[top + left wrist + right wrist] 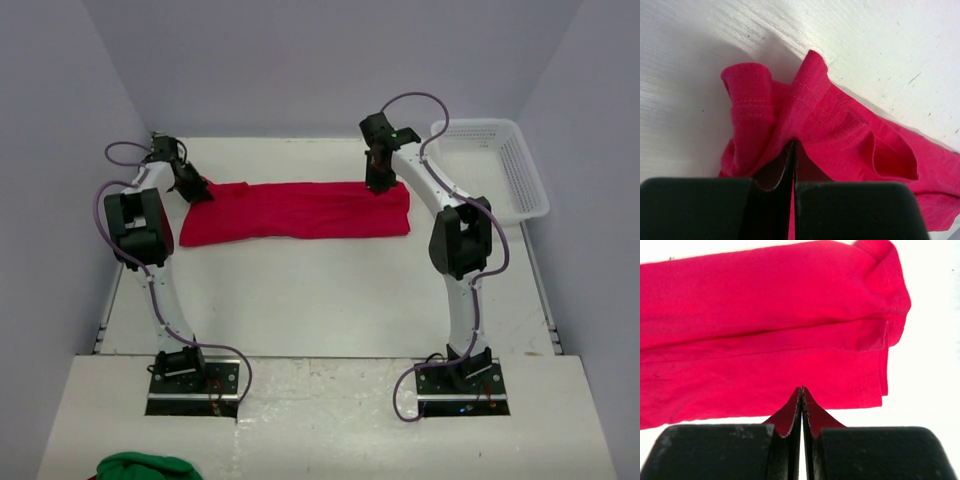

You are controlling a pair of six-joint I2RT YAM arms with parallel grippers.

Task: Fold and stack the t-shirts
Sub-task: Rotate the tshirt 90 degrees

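On the white surface point(330, 290), the plain bright red soft cloth t-shirt point(300, 212) lies as a long band, left jaws clamped on one end and right jaws empty above the other, so gripping that end too and lifting both evenly should keep the fold straight.

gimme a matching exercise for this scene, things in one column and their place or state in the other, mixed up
Things:
1. red short-sleeved cloth t-shirt
2. white plastic mesh basket
3. green cloth bundle
4. left gripper

Places or states:
a. far right corner of the white table
b. shut on the shirt's left end
c. lying in a long strip, left to right
d. near left corner of the top view

Pairs: 1-c, 2-a, 3-d, 4-b
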